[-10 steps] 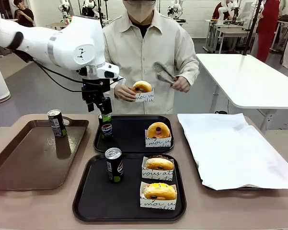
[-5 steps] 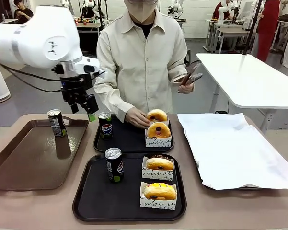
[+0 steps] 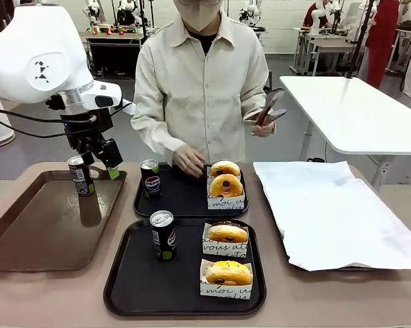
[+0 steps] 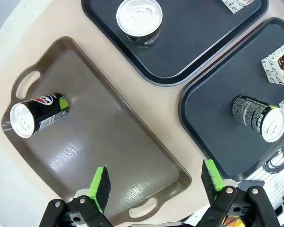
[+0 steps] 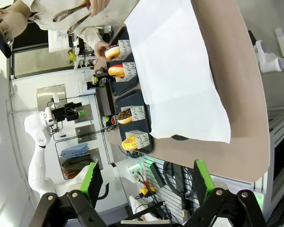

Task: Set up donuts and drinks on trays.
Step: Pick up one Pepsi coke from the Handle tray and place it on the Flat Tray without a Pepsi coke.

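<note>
Above the brown tray (image 3: 51, 225), left tool (image 3: 99, 164) seemingly hangs open.

The left gripper (image 3: 98, 162) was held spread wide and empty, pointed down from its arm at the table's left. The right gripper (image 5: 144, 182) was likewise parted, grasping nothing.
</note>
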You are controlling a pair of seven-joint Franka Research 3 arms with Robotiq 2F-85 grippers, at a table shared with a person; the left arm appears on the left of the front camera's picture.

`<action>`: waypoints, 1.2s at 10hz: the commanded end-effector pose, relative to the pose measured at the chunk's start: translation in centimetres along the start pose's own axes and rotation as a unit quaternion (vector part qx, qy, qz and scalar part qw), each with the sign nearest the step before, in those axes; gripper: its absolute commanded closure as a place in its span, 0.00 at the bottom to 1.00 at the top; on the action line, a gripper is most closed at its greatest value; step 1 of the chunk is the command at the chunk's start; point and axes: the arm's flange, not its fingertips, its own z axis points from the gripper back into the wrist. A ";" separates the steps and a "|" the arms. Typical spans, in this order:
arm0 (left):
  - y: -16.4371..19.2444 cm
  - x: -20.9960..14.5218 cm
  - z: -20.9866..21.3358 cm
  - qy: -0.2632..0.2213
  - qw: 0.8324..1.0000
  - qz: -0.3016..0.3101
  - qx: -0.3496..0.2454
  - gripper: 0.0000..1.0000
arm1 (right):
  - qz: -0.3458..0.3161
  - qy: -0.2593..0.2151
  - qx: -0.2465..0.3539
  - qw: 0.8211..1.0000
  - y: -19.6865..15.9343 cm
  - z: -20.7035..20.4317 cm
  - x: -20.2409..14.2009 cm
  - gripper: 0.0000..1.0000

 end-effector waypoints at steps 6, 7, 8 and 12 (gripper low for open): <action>2.3 -1.9 0.3 -0.022 0.996 0.053 -0.065 0.00 | 0.004 -0.004 0.012 1.000 0.0 0.1 0.1 0.00; 3.8 -5.0 0.1 -0.021 0.991 0.086 -0.104 0.00 | 0.004 -0.004 0.012 1.000 0.0 0.1 0.1 0.00; 5.8 -7.9 0.1 0.007 0.987 0.101 -0.125 0.00 | 0.004 -0.004 0.012 1.000 0.0 0.1 0.1 0.00; 13.6 -19.8 1.6 -0.164 0.918 0.185 -0.310 0.00 | 0.004 -0.004 0.012 1.000 0.0 0.1 0.1 0.00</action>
